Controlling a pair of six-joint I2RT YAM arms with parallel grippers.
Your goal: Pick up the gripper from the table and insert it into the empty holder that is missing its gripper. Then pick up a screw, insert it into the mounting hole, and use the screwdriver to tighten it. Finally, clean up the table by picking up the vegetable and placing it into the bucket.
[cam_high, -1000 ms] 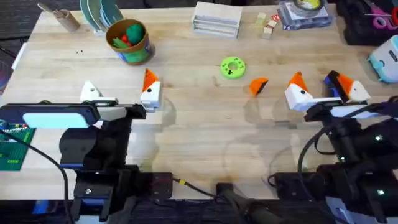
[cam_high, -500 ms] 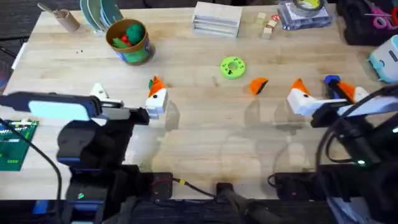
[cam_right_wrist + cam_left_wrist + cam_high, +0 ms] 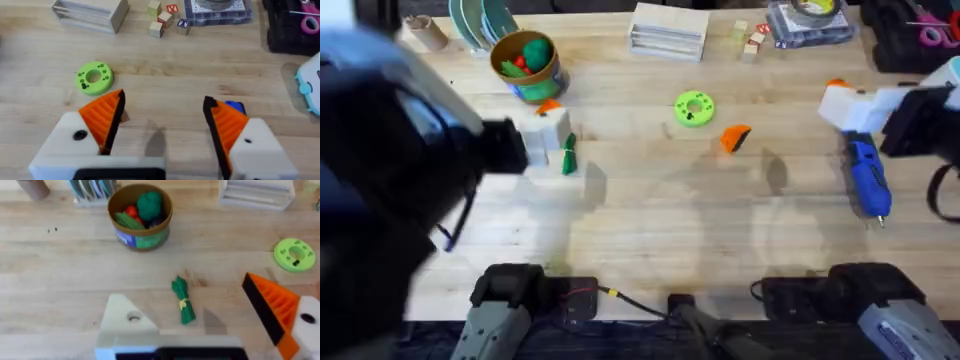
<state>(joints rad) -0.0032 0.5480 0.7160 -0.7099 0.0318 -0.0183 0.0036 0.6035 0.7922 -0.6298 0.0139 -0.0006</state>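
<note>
Vegetable (image 3: 183,301) lies on the surface (image 3: 60,280) between the fingers of our left claw (image 3: 200,330), which is spread wide and empty; one finger is a bare white holder (image 3: 125,322). We should lower straight, centre on the stalk, then close. Beyond sits the bucket (image 3: 141,217). Our right claw (image 3: 162,135) hangs wide open.

Spread jaws above wood, lime disc (image 3: 94,78) beyond, perhaps screwdriver (image 3: 234,106)
</note>
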